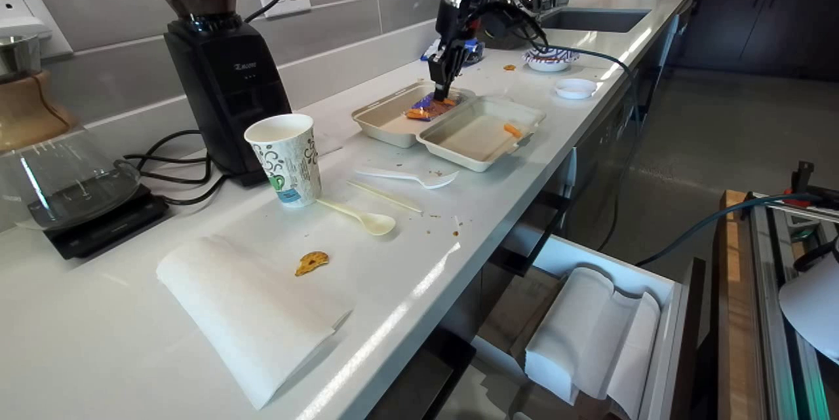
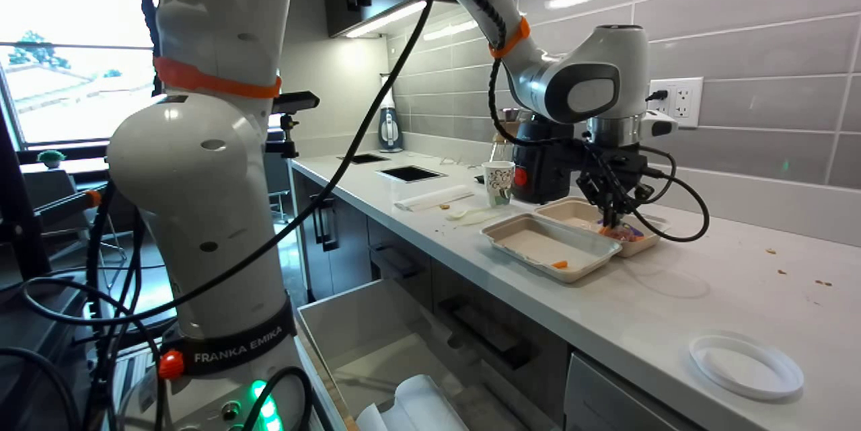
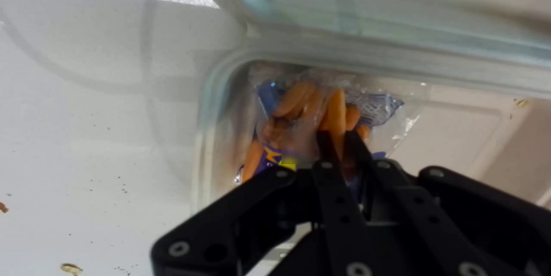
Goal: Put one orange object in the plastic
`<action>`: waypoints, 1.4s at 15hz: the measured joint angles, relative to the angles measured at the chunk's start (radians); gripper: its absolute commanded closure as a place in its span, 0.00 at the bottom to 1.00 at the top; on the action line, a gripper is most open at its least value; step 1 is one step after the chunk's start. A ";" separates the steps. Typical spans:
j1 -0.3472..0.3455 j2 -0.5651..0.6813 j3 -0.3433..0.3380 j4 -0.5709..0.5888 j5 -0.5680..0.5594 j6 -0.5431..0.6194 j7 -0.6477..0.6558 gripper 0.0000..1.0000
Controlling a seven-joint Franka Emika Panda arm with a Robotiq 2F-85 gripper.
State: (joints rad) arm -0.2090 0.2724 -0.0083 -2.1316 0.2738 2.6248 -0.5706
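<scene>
Two joined shallow trays lie on the counter. The front tray [image 1: 468,138] [image 2: 531,243] has a pale rim, a brownish inside and one small loose orange piece [image 1: 512,130] [image 2: 560,264]. The wall-side tray [image 1: 387,122] [image 3: 456,129] holds a clear and purple plastic bag [image 1: 425,107] [image 3: 383,106] of orange pieces. I cannot tell for certain which tray is the plastic. My gripper [image 1: 441,95] [image 2: 610,221] [image 3: 338,136] is down at the bag. In the wrist view its close fingertips pinch an orange piece [image 3: 335,110], whose lower end is hidden.
A paper cup [image 1: 288,158] and a black grinder [image 1: 226,86] stand beyond the trays. A white fork [image 1: 409,176], a spoon [image 1: 367,218] and a white lid [image 2: 745,364] lie on the counter. A drawer [image 1: 557,256] is open below the front edge.
</scene>
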 measured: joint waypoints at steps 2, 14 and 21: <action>0.000 0.000 0.000 0.000 0.000 0.000 0.000 0.97; 0.019 0.045 0.017 0.045 -0.041 0.000 0.062 0.97; 0.031 0.091 0.015 0.116 -0.116 0.000 0.155 0.62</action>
State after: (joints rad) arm -0.1776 0.3637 0.0069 -2.0154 0.1579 2.6245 -0.4151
